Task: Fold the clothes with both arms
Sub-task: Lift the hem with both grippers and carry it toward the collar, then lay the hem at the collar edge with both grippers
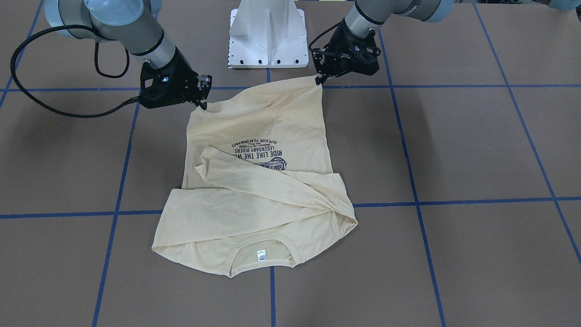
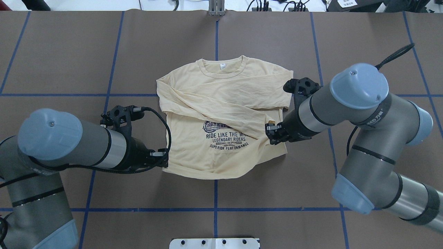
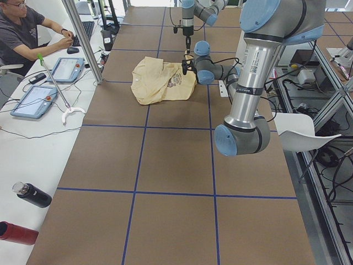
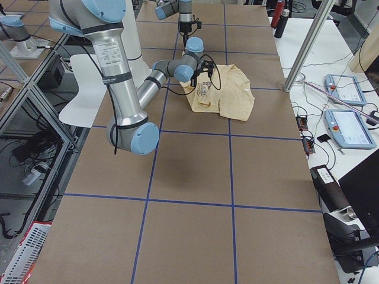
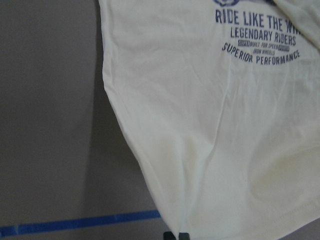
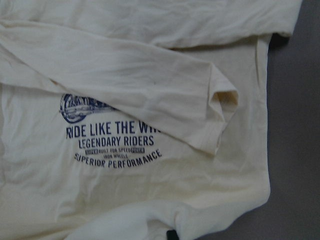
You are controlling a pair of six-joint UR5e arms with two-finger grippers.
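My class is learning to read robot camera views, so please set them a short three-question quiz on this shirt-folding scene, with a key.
1. True or false: the shirt's sleeves are spread out to the sides.
2. Which part of the shirt do the left gripper and right gripper pinch? A) cuffs B) bottom corners C) shoulders
3. Which end of the shirt lies farthest from the robot's base?
Key: 1. False, they are folded across the front. 2. B. 3. The collar end, with the white label.
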